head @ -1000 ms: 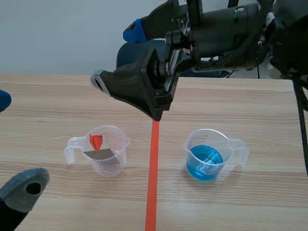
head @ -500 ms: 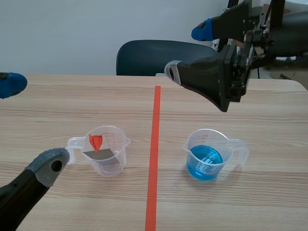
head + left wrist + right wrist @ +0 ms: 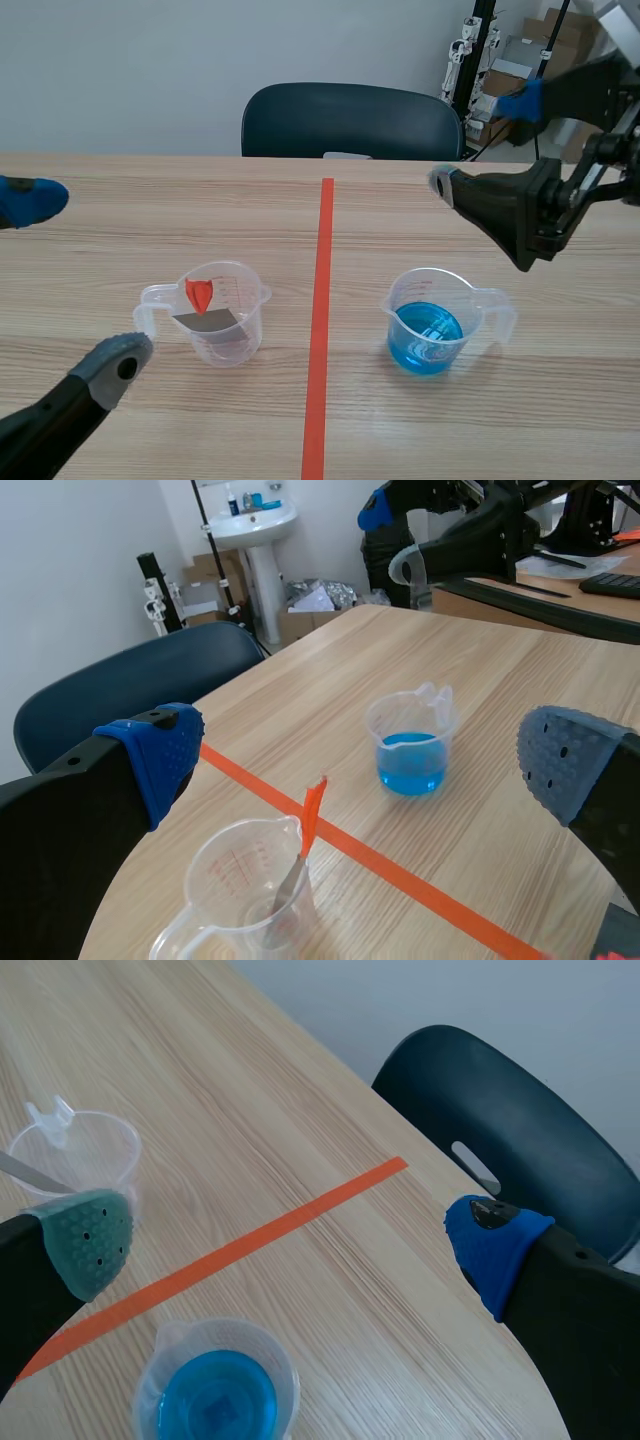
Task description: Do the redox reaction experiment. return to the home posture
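Evidently untouched, the measuring cup (image 3: 243, 300) holding a metal strip (image 3: 205, 320) stood left of the tape line (image 3: 320, 330), the cup of blue liquid (image 3: 428, 330) right. The left gripper (image 3: 72, 278) and right gripper (image 3: 482, 140) hung raised, fingers spread and empty, probably to clear both cups for homing.

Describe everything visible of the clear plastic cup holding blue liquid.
The clear plastic measuring cup stands upright on the light wooden table, right of the orange-red tape line. It has a round open rim and a loop handle pointing away from the line. Blue liquid fills its lower part. Only the table touches it.
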